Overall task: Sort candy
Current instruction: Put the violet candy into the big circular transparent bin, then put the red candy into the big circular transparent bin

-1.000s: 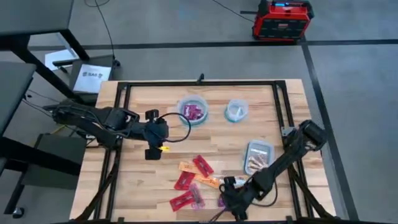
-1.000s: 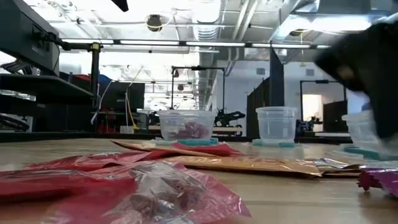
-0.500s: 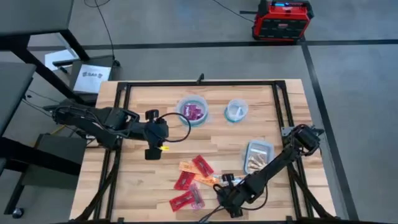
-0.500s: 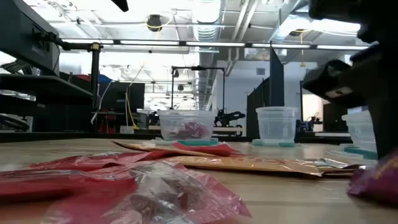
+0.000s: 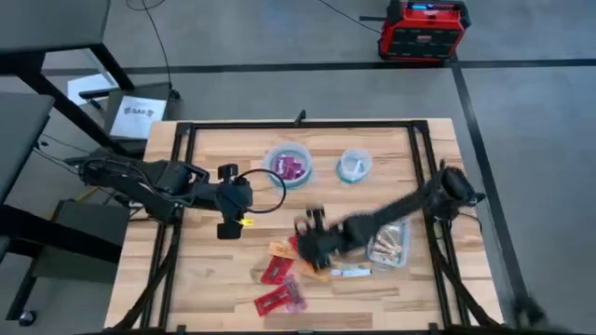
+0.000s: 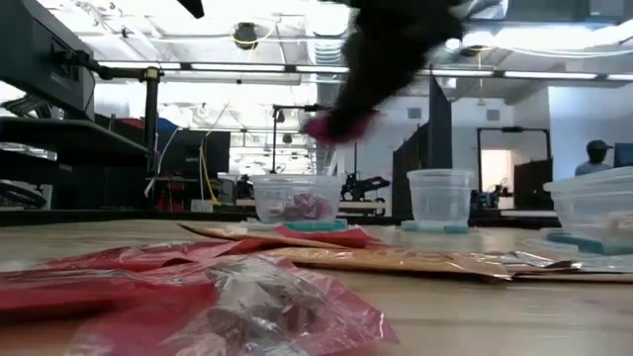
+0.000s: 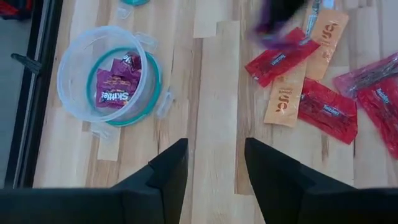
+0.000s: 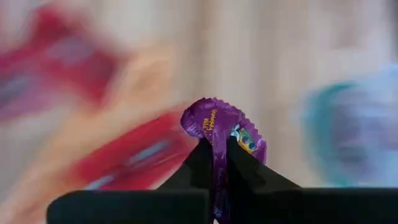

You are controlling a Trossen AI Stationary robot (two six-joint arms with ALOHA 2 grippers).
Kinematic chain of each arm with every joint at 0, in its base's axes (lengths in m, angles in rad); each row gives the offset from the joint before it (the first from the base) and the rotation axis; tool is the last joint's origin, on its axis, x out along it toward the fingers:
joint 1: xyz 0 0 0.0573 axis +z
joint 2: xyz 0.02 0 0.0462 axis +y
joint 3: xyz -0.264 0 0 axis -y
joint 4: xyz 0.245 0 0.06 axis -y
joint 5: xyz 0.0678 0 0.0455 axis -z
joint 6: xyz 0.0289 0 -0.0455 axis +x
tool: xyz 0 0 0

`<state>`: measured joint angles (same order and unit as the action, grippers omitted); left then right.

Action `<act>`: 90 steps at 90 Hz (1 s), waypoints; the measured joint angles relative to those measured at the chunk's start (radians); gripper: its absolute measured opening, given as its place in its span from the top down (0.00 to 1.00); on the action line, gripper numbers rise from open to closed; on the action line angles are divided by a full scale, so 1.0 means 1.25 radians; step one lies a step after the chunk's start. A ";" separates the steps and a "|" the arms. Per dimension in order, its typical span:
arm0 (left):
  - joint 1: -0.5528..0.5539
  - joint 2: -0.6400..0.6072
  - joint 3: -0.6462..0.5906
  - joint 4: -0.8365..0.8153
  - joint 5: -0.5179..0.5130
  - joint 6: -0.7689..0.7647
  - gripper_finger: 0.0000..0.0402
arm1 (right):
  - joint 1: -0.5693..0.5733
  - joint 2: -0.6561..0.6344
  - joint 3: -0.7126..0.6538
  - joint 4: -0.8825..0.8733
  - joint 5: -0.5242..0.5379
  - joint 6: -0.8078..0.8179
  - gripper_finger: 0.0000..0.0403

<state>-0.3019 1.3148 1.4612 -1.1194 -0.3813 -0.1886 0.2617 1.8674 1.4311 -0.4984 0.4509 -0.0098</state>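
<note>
Red, orange and whitish candy (image 5: 277, 270) lies flat on the wooden table near its front middle, also in the left wrist view (image 7: 301, 81). My right gripper (image 5: 312, 238), blurred, hangs above this candy, shut on a purple candy (image 8: 217, 127). A round bowl (image 5: 288, 166) with purple candy stands at the far middle. My left gripper (image 5: 244, 197) hovers open left of centre, with nothing between its fingers (image 7: 168, 168). My right gripper pinches the purple candy's wrapper (image 8: 214, 140) between its two fingers. The crumpled rest of the wrapper sticks out past the fingertips. The candy (image 6: 341, 126) is lifted clear of the table, under the blurred gripper.
A second round bowl (image 5: 354, 165) stands right of the first. A clear rectangular tub (image 5: 389, 240) with brownish candy sits at the right. A black frame (image 5: 177, 214) borders the table. Bare wood lies between the bowls and the loose candy.
My right gripper has shut on the purple candy near the table's front edge, lifted it clear and swung fast up and toward the far left, over the loose candy. The candy on the table has stayed put.
</note>
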 joint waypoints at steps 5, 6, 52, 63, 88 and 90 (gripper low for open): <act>0.000 0.000 0.000 -0.006 -0.001 -0.001 0.64 | -0.056 -0.009 0.000 0.053 -0.001 -0.032 1.00; 0.000 0.000 0.000 -0.008 -0.001 -0.001 0.64 | -0.068 -0.010 0.000 0.065 -0.002 -0.038 1.00; 0.002 0.000 0.000 -0.027 -0.035 0.039 0.64 | -0.440 -0.011 0.000 0.246 -0.282 0.054 0.82; 0.007 0.000 0.000 -0.028 -0.035 0.036 0.64 | -0.457 -0.011 0.000 0.227 -0.319 0.010 0.66; -0.002 0.000 -0.001 -0.045 -0.036 0.011 0.64 | -0.333 -0.106 0.002 0.005 -0.400 -0.035 0.47; -0.003 0.000 -0.001 -0.046 -0.036 0.009 0.64 | -0.307 -0.106 0.002 -0.016 -0.401 -0.029 0.47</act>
<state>-0.3062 1.3148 1.4605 -1.1767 -0.4263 -0.1779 -0.1224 1.7348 1.4334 -0.5188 -0.0510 -0.0467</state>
